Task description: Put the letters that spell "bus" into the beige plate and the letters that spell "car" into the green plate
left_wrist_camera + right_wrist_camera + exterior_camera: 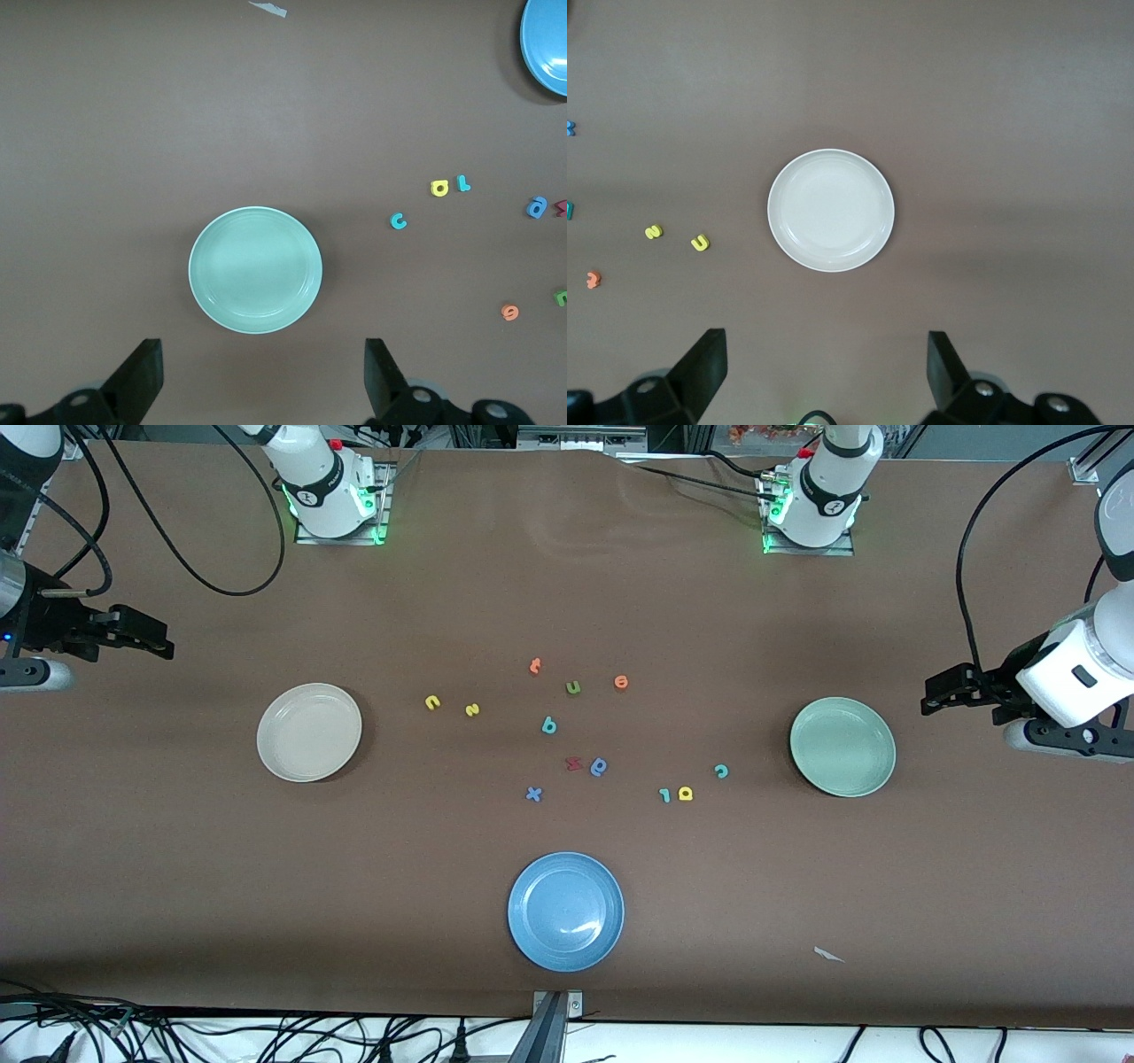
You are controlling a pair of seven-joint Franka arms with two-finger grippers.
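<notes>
Both arms waited with jaws spread wide, the left gripper [261,381] and the right gripper [824,376] each at its own tabletop end, near the empty green plate [842,747] and beige plate [308,732], while every foam letter [548,726] lay mid-tabletop between them.

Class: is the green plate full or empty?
Empty: the green plate shows only its bare inside, and the c, a and r lie on the table.

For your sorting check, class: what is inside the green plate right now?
Nothing: the green plate shows only its bare inner surface in the front and left wrist views. The teal "c" lies on the table beside it. Nothing covers the plate.
</notes>
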